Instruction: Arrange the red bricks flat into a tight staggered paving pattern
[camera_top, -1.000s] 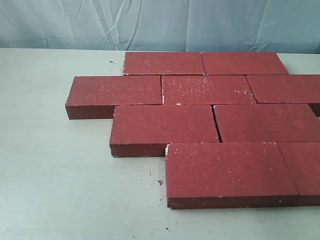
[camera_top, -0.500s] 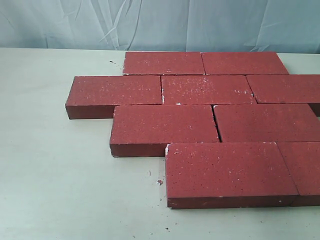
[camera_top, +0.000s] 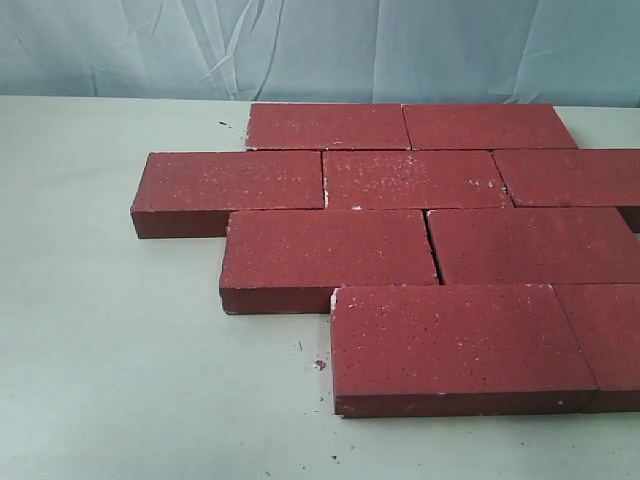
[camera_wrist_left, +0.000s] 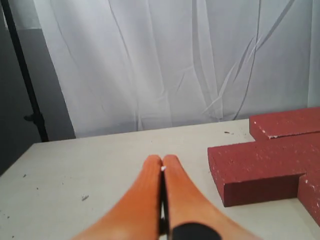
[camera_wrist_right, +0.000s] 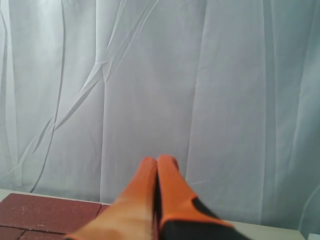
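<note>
Well, the red bricks (camera_top: 400, 180) all lie flat on the desk (camera_top: 120, 350), nine of them in four staggered rows that fill its right half and run past the right edge of the exterior view. The back row (camera_top: 330, 127) has two bricks end to end, close to the desk's far edge. The second row (camera_top: 415, 180) has three, and its leftmost brick juts furthest toward the desk's left edge. The third row (camera_top: 330, 250) has two, parted by a thin dark gap (the other joints look tighter). The front row (camera_top: 450, 340) has two, nearest the desk's near edge, and sits furthest to the right. Each row touches the one behind it, with the end joints offset. A few crumbs (camera_top: 319, 365) lie on the bare top just left of the front row. A pale creased curtain (camera_top: 300, 50) hangs behind the far edge.

The left gripper (camera_wrist_left: 162, 161) has its orange fingers pressed together with nothing between them. It hangs over bare desk near the left end of the second row, apart from it, and a dark pole (camera_wrist_left: 25, 90) stands beyond the desk. The right gripper (camera_wrist_right: 157, 162) is likewise closed and empty, raised and facing the curtain, with brick tops in view beneath it.
</note>
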